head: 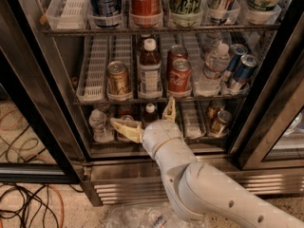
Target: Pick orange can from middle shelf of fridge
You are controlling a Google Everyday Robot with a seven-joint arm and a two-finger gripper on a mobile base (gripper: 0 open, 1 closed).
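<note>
I have the gripper [142,112] spread wide and empty just below the front edge of the middle shelf [95,99], where the orange can [118,78] stands in the fridge [28,94], a brown bottle [150,71] close on its right, red cans [179,75] beyond.

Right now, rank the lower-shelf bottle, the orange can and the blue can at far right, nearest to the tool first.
1. Lower-shelf bottle, just behind the open tool, low at centre.
2. Orange can, middle shelf, up-left.
3. Blue can, middle shelf, far right.
</note>
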